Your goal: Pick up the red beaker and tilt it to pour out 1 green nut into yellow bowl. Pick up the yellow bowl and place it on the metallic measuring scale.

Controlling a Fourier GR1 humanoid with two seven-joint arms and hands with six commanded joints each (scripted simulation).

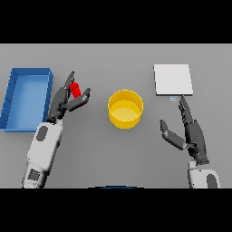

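Red beaker between fingers of open left robot hand, apart from yellow bowl

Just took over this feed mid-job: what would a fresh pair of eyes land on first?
The yellow bowl at table centre stands out most. Next, the small red beaker between the fingers and thumb of the left hand, beside the blue tray. At upper right lies the pale scale, the open right hand below it.

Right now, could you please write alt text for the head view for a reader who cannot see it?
The left hand is open around a red beaker, just right of a blue bin. A yellow bowl sits mid-table. The right hand rests open below a square metallic scale.
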